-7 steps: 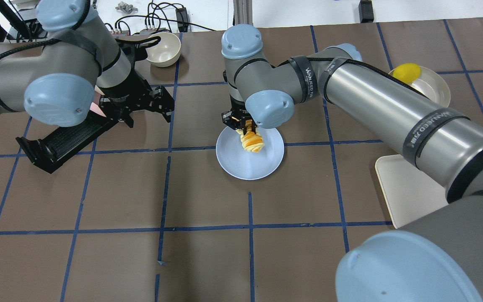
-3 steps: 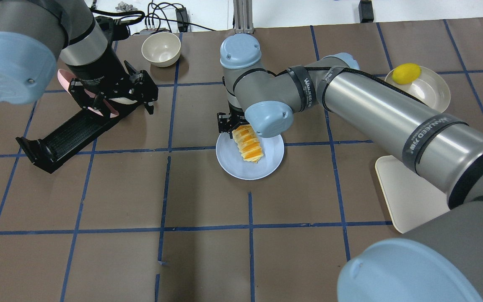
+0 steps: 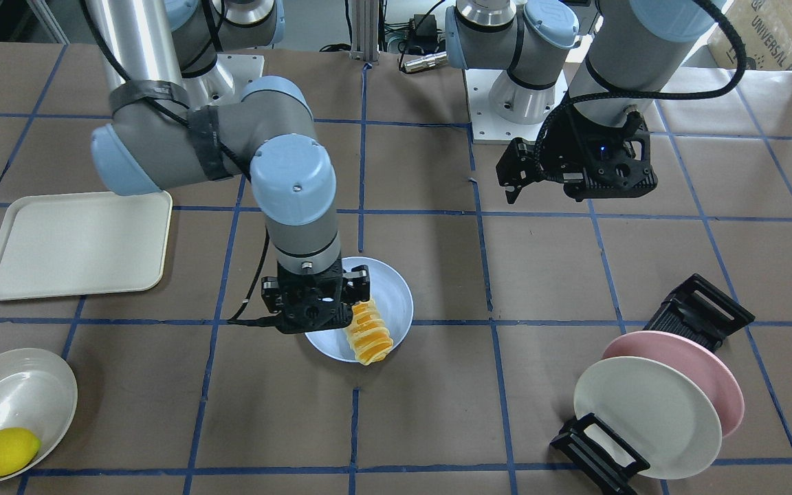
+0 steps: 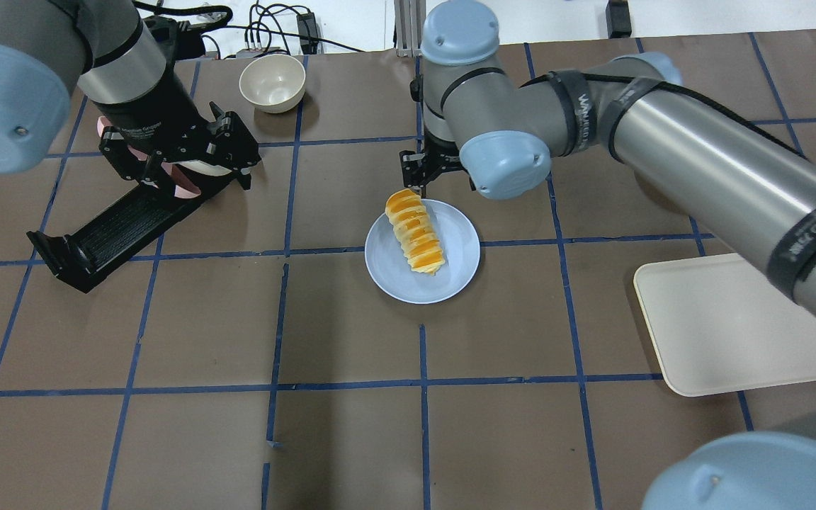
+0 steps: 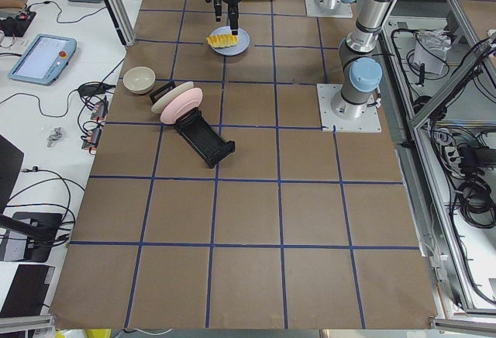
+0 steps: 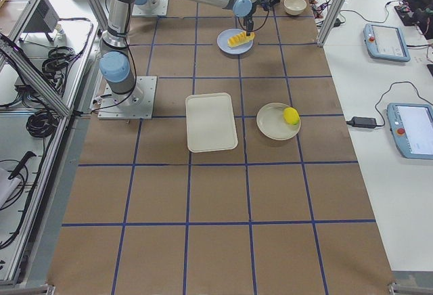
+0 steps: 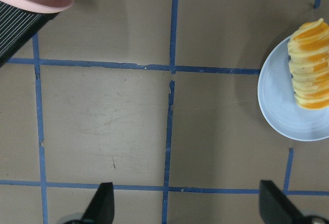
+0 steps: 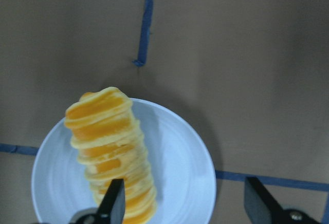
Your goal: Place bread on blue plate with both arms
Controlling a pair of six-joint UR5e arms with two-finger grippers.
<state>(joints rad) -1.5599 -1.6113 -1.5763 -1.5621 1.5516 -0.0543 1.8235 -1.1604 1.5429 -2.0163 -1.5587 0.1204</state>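
Note:
The bread [image 4: 415, 234] lies flat on the blue plate [image 4: 454, 273] at mid-table, its far end over the rim. My right gripper [image 4: 422, 170] is open and empty, hovering just above the plate's far edge. In the right wrist view its left finger is over the bread [image 8: 110, 152] and its right finger beyond the plate's right edge. In the front view the gripper [image 3: 315, 306] hangs beside the bread [image 3: 367, 333]. My left gripper [image 4: 178, 166] is open and empty, raised to the left over bare table beside the dish rack. The left wrist view shows the bread [image 7: 310, 64] at its right edge.
A black dish rack [image 4: 110, 227] holds a pink plate [image 3: 698, 357] and a cream-white plate [image 3: 647, 416]. A cream bowl [image 4: 272, 83] stands at the back. A cream tray [image 4: 727, 322] lies at the right. A lemon [image 3: 2, 452] sits in a white bowl [image 3: 18, 392].
The right gripper opened and let go of the bread, which fell from upright to flat on the blue plate. That gripper then rose and drew back. The left arm pulled back.

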